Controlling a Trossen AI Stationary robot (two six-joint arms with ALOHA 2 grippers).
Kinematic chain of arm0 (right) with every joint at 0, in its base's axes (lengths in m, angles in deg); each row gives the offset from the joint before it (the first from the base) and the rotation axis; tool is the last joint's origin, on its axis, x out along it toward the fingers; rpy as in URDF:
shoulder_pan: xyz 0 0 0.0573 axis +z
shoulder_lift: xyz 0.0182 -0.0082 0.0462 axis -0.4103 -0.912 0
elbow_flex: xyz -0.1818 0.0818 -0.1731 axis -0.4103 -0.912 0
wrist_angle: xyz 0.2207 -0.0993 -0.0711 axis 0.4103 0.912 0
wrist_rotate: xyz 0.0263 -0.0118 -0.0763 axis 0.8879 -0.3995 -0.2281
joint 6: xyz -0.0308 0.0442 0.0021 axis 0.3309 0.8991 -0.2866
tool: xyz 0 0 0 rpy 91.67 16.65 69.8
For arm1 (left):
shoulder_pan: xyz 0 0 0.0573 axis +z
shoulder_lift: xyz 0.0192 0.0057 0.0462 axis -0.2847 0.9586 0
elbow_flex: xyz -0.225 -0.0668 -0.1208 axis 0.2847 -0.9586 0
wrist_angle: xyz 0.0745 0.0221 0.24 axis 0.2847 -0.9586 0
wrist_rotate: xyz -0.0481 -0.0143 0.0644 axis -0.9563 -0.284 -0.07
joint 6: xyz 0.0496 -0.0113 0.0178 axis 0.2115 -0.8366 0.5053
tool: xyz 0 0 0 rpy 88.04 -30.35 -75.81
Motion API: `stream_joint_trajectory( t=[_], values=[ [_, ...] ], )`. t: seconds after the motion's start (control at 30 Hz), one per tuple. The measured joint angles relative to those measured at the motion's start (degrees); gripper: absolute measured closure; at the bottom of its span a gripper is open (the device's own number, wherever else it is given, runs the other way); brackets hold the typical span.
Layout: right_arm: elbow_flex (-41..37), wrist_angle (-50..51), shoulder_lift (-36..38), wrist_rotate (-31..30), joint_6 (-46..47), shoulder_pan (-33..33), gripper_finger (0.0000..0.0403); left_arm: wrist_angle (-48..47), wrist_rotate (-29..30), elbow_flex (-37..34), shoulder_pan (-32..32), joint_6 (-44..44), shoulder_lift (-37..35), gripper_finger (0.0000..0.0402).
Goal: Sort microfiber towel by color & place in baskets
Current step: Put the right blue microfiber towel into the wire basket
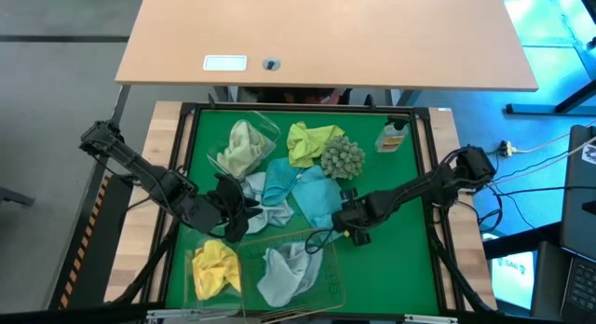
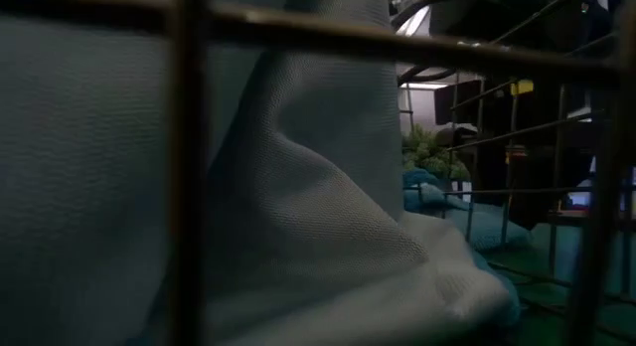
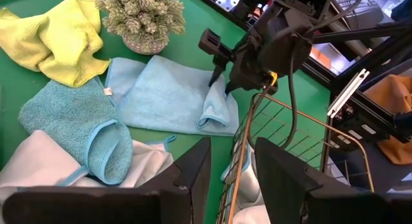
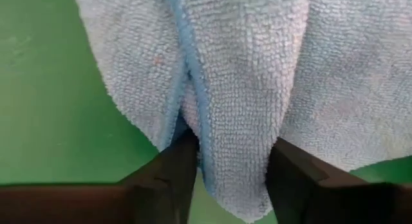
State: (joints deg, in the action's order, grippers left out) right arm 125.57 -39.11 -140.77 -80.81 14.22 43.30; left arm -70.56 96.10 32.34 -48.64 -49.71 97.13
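Note:
A light blue towel (image 3: 167, 95) lies flat on the green mat (image 1: 410, 222), and my right gripper (image 4: 232, 166) is down on its rolled edge, closing on a fold. My left gripper (image 3: 232, 153) hangs open and empty above the far rim of the gold wire basket (image 3: 257, 121), which holds a pale blue-grey towel (image 1: 284, 273). A teal towel (image 3: 64, 114) and a white-blue one (image 3: 38, 159) lie beside the light blue one. Farther back lie a yellow towel (image 1: 312, 142) and a pale yellow-green towel (image 1: 244, 147) in a clear tub. My right gripper is closing on a raised fold (image 4: 232, 121) at the light blue towel's edge between its two fingers (image 4: 174, 172), and the fold narrows where they meet it. The fingers come from above, pointing down. The rest of the towel lies flat on the mat.
A spiky grey-green potted plant sits just behind the light blue towel, and a small bottle (image 1: 393, 136) stands at the far right. Another bright yellow towel (image 1: 216, 266) lies at the near left. A black frame (image 1: 433, 175) rims the mat; bare mat lies at the right.

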Motion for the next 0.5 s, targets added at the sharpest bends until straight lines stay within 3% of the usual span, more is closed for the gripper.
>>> stream_joint_trajectory(
  t=[0.3,0.5],
  values=[
    [-0.1,0.1,0.8,2.6,-0.6,0.0,0.0388,0.0,0.0,0.0,0.0,0.0,0.0,0.0287],
    [-0.3,1.0,5.4,2.9,-0.6,0.0,0.0377,0.0,0.0,0.0,0.0,0.0,0.0,0.0287]
  ],
)
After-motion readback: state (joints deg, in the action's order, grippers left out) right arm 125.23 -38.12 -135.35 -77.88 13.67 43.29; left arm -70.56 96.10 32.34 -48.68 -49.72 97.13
